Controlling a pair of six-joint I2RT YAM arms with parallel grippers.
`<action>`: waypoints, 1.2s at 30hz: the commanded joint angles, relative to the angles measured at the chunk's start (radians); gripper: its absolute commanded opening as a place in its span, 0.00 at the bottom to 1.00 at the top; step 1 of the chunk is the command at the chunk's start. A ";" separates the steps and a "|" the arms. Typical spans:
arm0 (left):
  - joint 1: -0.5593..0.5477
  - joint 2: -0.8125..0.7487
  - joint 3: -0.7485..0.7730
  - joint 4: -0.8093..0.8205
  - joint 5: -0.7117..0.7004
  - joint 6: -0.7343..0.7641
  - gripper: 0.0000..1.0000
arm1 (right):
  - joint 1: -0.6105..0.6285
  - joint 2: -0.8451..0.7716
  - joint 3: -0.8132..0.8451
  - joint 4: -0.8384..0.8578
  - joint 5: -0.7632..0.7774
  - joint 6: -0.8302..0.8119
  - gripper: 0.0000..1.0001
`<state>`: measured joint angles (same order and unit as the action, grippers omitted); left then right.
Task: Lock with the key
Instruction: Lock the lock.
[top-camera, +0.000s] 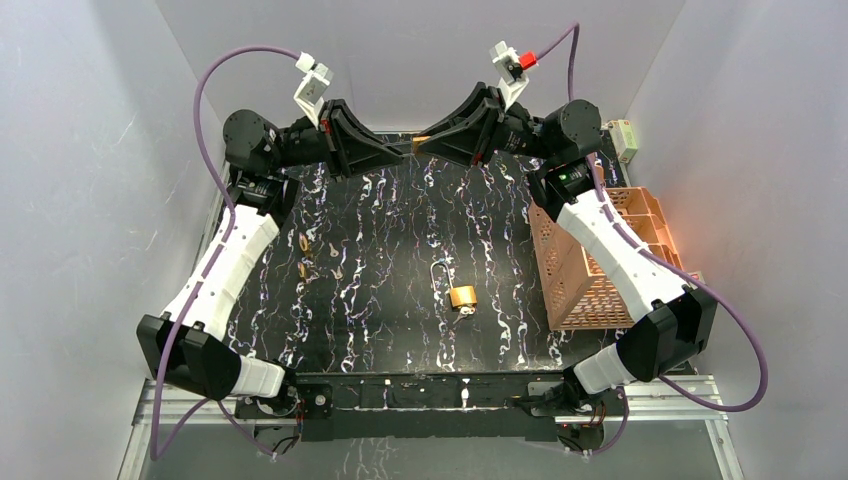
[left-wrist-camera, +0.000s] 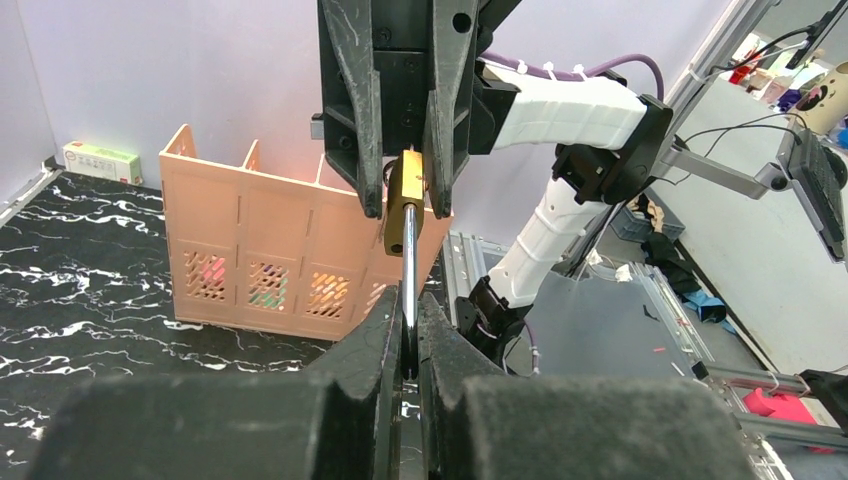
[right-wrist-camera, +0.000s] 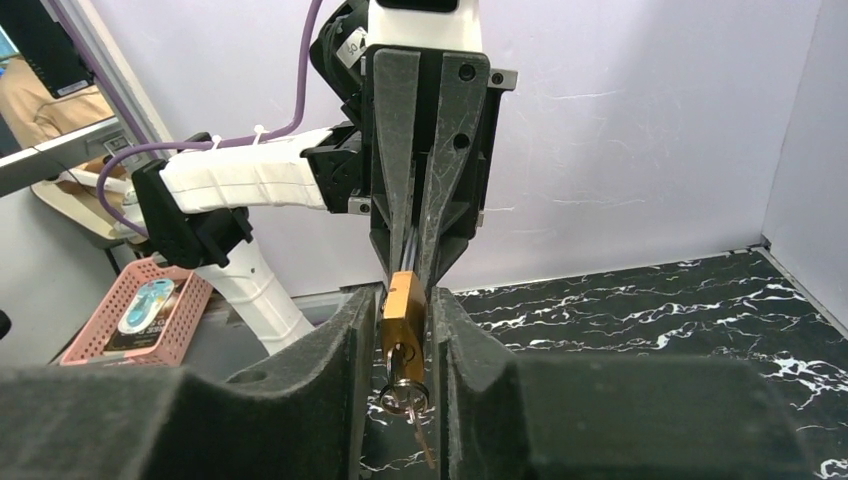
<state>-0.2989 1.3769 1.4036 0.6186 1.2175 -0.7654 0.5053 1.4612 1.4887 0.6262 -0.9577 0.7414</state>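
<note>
Grippers on two table-mounted arms are sharing one brass padlock (right-wrist-camera: 403, 300) above the far edge of the black marbled table (top-camera: 400, 330), meeting tip to tip. The left gripper (left-wrist-camera: 408, 345) is pinching the steel shackle (left-wrist-camera: 409, 270) between closed fingers. The right gripper (right-wrist-camera: 403, 325) is slightly open around the brass body. The shackle is running straight from the body into the left jaws, so the lock is lying in line between the two grippers, off the table surface. A key (right-wrist-camera: 410, 400) on a small ring is hanging from the end of the body away from the shackle, between the right fingers. Whether it is fully seated in the keyhole cannot be told. A second padlock (top-camera: 461, 296) is lying near the middle of the table, its shackle reaching toward the far side, well apart from both grippers. Loose keys (top-camera: 306, 245) are lying toward the left side, near the left arm. An orange slotted crate (top-camera: 590, 260) is standing at the right edge, beside the right arm.
</note>
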 joint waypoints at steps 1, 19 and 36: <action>-0.004 -0.027 0.049 0.026 -0.017 0.007 0.00 | 0.006 -0.019 0.029 0.011 -0.015 -0.010 0.38; 0.002 -0.040 0.037 0.020 0.029 0.007 0.36 | -0.007 -0.035 0.016 0.015 0.017 0.001 0.00; 0.105 -0.052 -0.034 0.274 -0.018 -0.184 0.74 | -0.090 -0.002 0.017 0.228 -0.038 0.207 0.00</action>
<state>-0.1902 1.3205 1.3651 0.8219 1.2499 -0.9222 0.4133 1.4624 1.4475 0.7818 -0.9955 0.9215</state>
